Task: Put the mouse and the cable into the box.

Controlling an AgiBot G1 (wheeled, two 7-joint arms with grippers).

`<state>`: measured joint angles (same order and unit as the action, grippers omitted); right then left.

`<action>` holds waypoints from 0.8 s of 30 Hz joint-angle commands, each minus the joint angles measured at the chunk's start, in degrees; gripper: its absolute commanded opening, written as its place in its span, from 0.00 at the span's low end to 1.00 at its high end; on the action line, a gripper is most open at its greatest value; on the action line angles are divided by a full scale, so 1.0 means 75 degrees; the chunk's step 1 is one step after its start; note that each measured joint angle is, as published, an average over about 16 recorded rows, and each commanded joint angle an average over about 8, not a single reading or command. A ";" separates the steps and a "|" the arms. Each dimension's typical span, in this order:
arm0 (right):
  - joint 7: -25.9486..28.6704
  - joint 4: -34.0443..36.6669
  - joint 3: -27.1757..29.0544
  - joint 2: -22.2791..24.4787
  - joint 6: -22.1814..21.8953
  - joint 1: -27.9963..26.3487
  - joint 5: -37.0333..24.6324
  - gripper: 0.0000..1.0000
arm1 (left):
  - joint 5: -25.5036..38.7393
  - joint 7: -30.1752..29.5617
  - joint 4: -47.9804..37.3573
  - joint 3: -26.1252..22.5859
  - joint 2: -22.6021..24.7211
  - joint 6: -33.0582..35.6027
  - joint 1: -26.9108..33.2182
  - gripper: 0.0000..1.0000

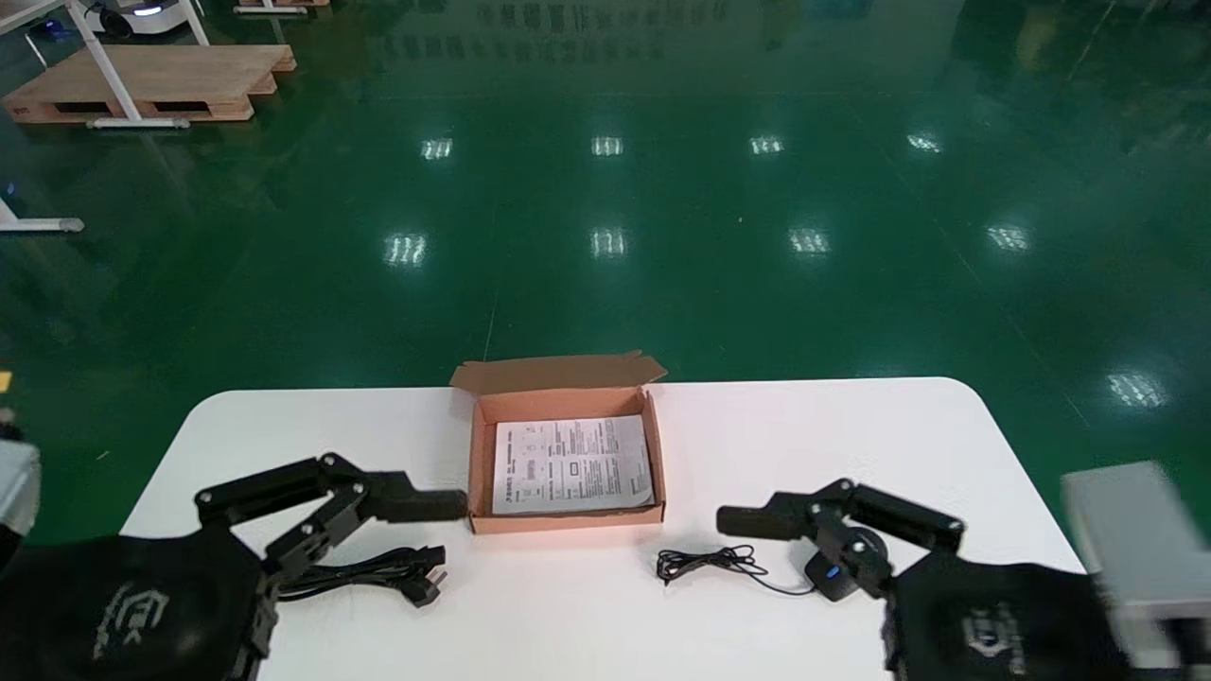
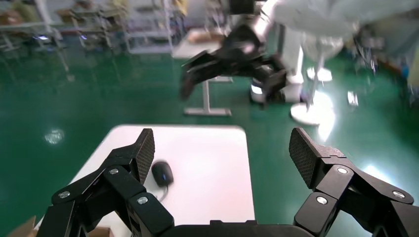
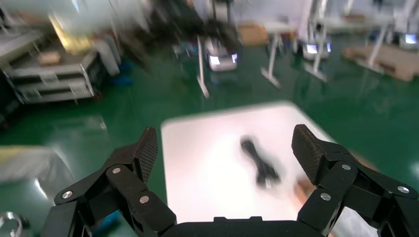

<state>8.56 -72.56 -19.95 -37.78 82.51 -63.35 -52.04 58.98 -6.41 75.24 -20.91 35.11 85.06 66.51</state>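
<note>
High over the table's near edge, the left gripper hangs spread wide and empty left of the box, by the black cable. The right gripper, equally splayed and empty, hangs right of the box beside the mouse. Farther back the box stands open, a printed sheet inside.

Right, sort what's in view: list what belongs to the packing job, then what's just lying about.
Belongs to the job:
- mouse with its thin cord
- black plug cable
- open box
- left gripper by the cable, jaws open
- right gripper by the mouse, jaws open

Just lying about:
- printed sheet, already in the box
- wooden pallet on the floor
</note>
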 commanded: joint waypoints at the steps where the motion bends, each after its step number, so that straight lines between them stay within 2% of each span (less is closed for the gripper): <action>1: -0.0129 -0.0003 -0.0135 -0.0072 -0.0123 0.0004 -0.0377 1.00 | 0.0746 0.0217 0.0172 -0.0206 -0.0111 0.0062 0.0206 1.00; 6: -0.0272 0.0410 -0.0942 -0.0760 -0.0718 -0.0718 -0.2439 1.00 | 0.3580 0.0737 -0.0129 -0.1041 0.0518 -0.0530 0.1062 1.00; 9: -0.0297 0.0661 -0.1317 -0.1136 -0.0986 -0.1131 -0.3356 1.00 | 0.4510 0.0769 -0.0446 -0.1342 0.0924 -0.1006 0.1318 1.00; 14: -0.0327 0.0848 -0.1624 -0.1473 -0.1158 -0.1490 -0.4088 1.00 | 0.5057 0.0660 -0.0853 -0.1541 0.1369 -0.1438 0.1484 1.00; 20: -0.0305 0.0859 -0.1644 -0.1443 -0.1102 -0.1437 -0.4101 1.00 | 0.5302 0.0695 -0.0876 -0.1560 0.1375 -0.1507 0.1460 1.00; 24: -0.0168 0.0709 -0.1665 -0.1365 -0.1064 -0.1261 -0.4048 1.00 | 0.5938 0.0733 -0.0911 -0.1773 0.1539 -0.1872 0.1336 1.00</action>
<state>7.70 -67.70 -32.48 -48.05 73.83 -72.76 -83.01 105.06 -1.29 67.53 -34.58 47.39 69.80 76.30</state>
